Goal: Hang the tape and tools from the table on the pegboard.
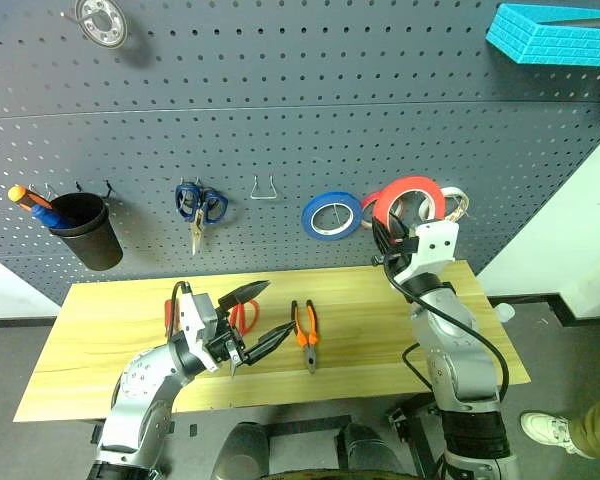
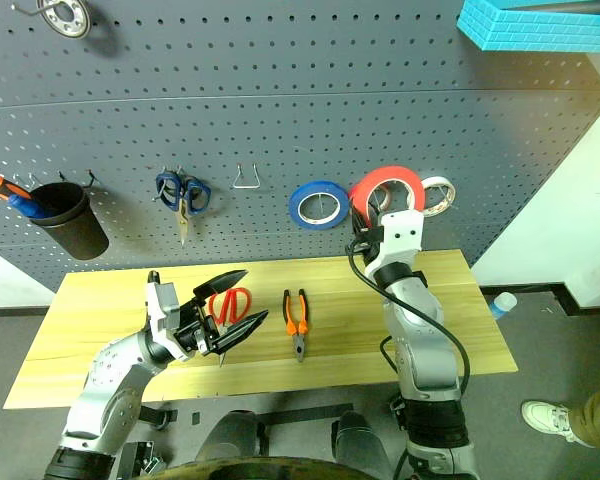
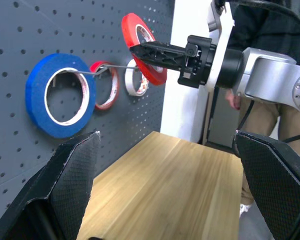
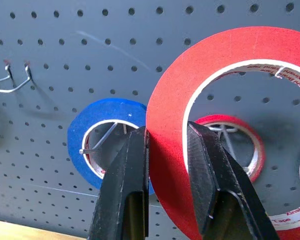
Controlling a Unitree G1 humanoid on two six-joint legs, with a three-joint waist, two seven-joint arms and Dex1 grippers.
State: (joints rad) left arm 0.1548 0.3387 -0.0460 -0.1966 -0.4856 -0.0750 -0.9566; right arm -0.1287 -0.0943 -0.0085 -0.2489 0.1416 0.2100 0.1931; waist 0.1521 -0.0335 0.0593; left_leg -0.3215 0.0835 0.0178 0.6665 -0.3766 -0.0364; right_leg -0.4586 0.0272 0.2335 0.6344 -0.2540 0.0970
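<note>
Right wrist view: right tool (image 4: 167, 150) grips the red tape (image 4: 170, 125), core printed "Xinshi Tape"; left tool (image 1: 252, 317) released.

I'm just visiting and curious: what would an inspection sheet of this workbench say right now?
Surface: wooden table, mostly bare.
Job's things: red tape held up at the pegboard; red-handled scissors and pliers lying on the table.
Clutter: blue tape, blue-handled scissors, black cup already on the board.
Grippers: right gripper shut on the red tape; left gripper open, empty.
Cables: black cable along the right arm.
Surroundings: person's shoe on the floor.
</note>
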